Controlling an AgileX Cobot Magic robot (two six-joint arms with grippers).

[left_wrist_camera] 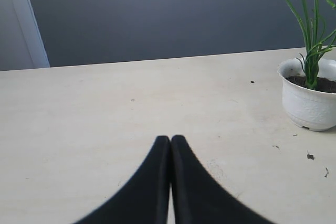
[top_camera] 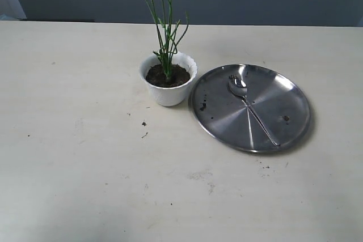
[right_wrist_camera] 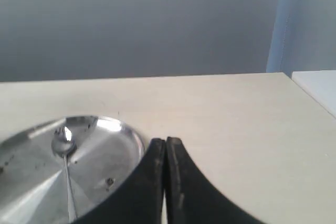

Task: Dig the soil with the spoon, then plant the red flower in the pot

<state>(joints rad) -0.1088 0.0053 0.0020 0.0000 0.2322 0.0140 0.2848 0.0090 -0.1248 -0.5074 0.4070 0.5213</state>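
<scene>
On the bench (top_camera: pixel 85 185): red flower (top_camera: pixel 165 55) upright in soil (top_camera: pixel 176 77) of pot (top_camera: pixel 168 80) | spoon (top_camera: pixel 252 107) on steel plate (top_camera: pixel 295 123), right of pot | left gripper (left_wrist_camera: pixel 170 139), right gripper (right_wrist_camera: pixel 165 141) closed, empty | judged: planting done, next only retreat

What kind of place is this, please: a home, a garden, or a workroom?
Probably an indoor test bench or lab, not a garden: a bare pale table before a plain grey wall, with only a white pot holding the red flower, and a spoon on a steel plate.
</scene>
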